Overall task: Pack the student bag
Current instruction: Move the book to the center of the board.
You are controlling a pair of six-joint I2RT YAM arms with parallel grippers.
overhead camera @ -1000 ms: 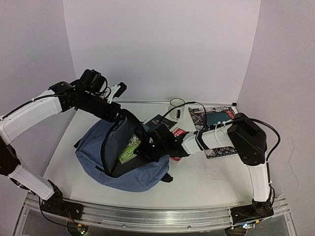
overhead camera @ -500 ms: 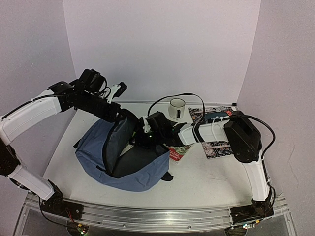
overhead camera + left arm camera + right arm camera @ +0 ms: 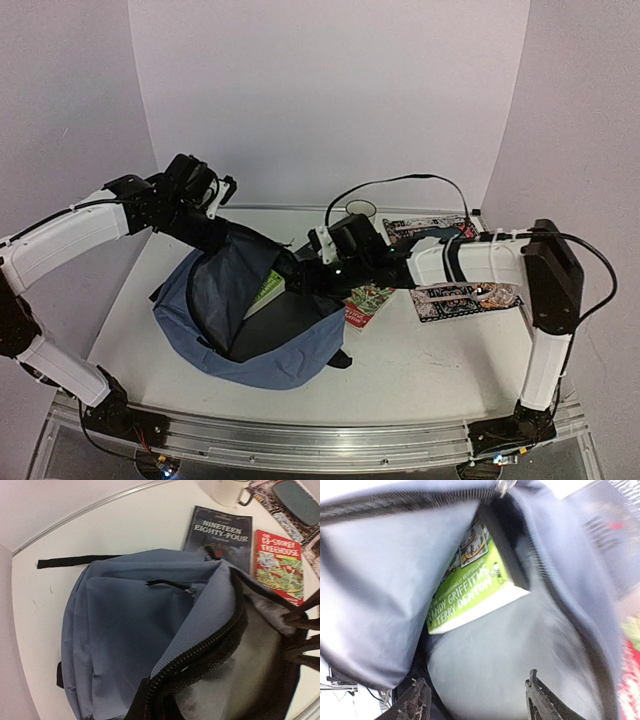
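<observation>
Even, diffuse light; faint shadow under the student bag (image 3: 260, 365). Right wrist view motion-blurred. Left wrist view bows at edges.

My left arm (image 3: 70, 235) and right arm (image 3: 480, 262) have white shells and black joints; thin black cables (image 3: 395, 180) loop alongside.

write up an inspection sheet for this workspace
surface: white table, no spills seen
job's things: bag open, its flap lifted; green book inside
clutter: mug, red book, dark book, patterned mat
hands: left hand shut on bag rim; right hand open at the mouth, holding nothing
cables: black loop above right arm
surroundings: plain walls
</observation>
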